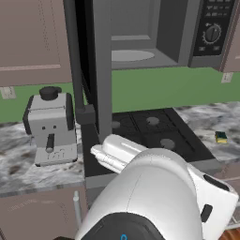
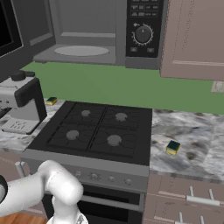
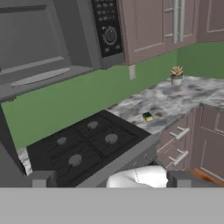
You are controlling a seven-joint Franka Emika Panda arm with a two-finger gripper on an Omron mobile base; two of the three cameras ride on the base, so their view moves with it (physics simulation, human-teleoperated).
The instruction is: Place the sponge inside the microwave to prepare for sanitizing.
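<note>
The sponge (image 2: 173, 147) lies on the counter (image 2: 197, 131) right of the stove (image 2: 94, 131). The microwave (image 2: 87, 33) stands open. The gripper (image 3: 107, 178) seems spread, holding nothing.

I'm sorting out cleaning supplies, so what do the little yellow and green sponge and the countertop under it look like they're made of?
Small yellow-and-green rectangular sponge: likely soft foam with a dark scouring layer, matte. Grey-veined countertop: looks like polished marble or granite, judging by its mottled pattern.
</note>
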